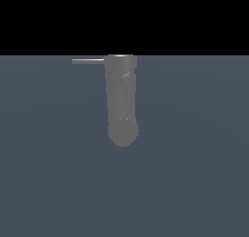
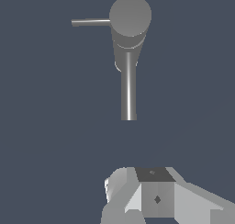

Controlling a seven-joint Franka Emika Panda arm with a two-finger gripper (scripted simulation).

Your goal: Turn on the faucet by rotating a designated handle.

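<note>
Grey faucet (image 1: 121, 100) standing alone on the dark floor (image 1: 194, 182).

Its thin handle (image 1: 88, 61) juts toward the exterior view's left from the flat rim. The gripper (image 2: 151, 195) hangs well apart from it; I cannot tell whether its claw is released or clenched.

Gripper (image 2: 156, 195) is cut off by the wrist view's edge; fingertips are not seen, so jaw spacing cannot be told. No part of the arm is shown in the exterior view. Faucet (image 1: 121, 100) base is hidden from the exterior view.
</note>
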